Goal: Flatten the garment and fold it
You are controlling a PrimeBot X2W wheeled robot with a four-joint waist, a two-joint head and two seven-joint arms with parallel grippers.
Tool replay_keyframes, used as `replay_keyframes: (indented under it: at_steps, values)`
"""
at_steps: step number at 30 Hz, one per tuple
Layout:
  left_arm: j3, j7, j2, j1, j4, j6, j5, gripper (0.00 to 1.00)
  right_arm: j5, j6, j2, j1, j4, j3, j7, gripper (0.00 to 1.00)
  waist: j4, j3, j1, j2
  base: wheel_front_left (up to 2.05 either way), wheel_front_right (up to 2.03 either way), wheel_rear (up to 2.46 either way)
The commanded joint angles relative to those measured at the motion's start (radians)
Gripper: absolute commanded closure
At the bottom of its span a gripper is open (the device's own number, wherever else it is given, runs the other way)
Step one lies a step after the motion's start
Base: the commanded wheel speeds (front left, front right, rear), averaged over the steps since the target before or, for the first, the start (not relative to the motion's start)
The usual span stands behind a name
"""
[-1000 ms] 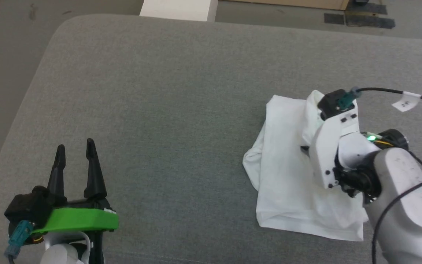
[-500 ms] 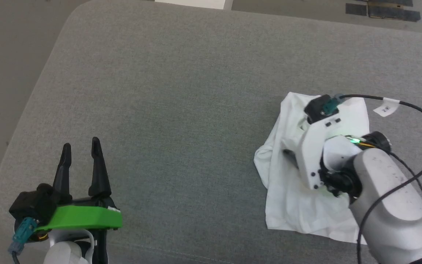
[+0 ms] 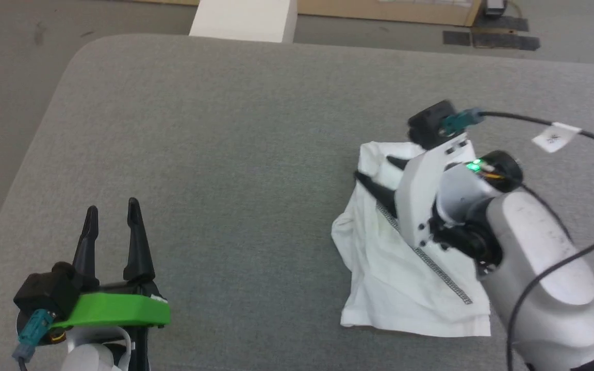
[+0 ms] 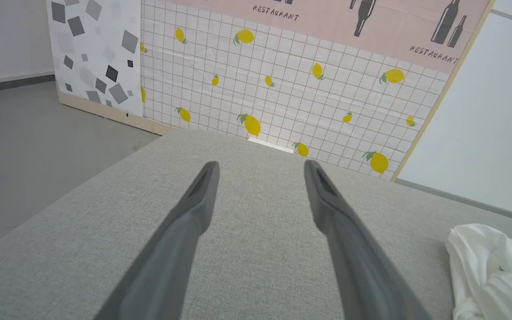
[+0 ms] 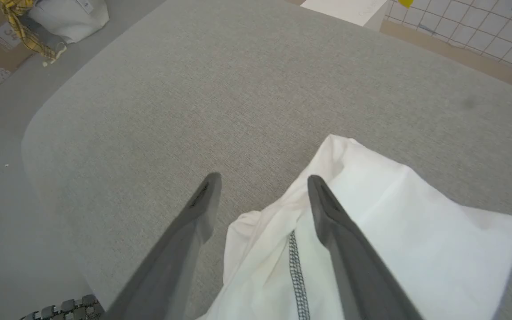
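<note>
Head view, progress: the shirt (image 3: 405, 288) is lying bunched and loosely doubled at the right of the bench (image 3: 225, 129). Flattening is looking unfinished, and neat folding is not yet done.
Head view, hands: the right hand (image 3: 374, 170) is hanging over the shirt's upper edge, fingers apart and holding nothing. The left hand (image 3: 112, 207) is sitting at lower left, fingers apart.
Head view, writing: the cable tag (image 3: 555, 136) is too blurred to read.
Left wrist view, writing: the poster (image 4: 327, 26) is showing "RESTAURANT" twice.
Right wrist view, shirt: a zigzag seam (image 5: 298, 275) is showing between the spread fingers.
</note>
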Motion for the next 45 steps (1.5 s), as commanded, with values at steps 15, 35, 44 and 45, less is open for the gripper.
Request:
replay_keyframes:
  at_steps: [15,35,44,45]
  values:
    - [-0.008,-0.004,-0.002,0.008,-0.019,0.002,0.003,0.00,-0.336,-0.002,0.015,0.227,-0.059,-0.293,0.039,0.00,-0.068,0.015,0.0000,0.0000,0.00,0.00,0.00]
    - [-0.016,-0.004,-0.002,-0.028,-0.003,-0.005,-0.007,0.00,-0.411,-0.002,0.072,0.219,0.124,-0.340,0.062,1.00,-0.026,0.059,0.0000,0.0000,0.00,0.00,0.00]
    - [-0.016,-0.004,-0.002,-0.014,-0.007,-0.011,0.012,0.00,-0.350,-0.002,-0.038,0.163,0.098,-0.135,0.060,1.00,-0.102,0.038,0.0000,0.0000,0.00,0.00,0.00]
    - [-0.013,-0.004,-0.002,-0.011,-0.011,-0.012,0.015,0.00,-0.339,-0.002,-0.062,0.148,0.088,-0.093,0.066,1.00,-0.126,0.040,0.0000,0.0000,0.00,0.00,0.00]
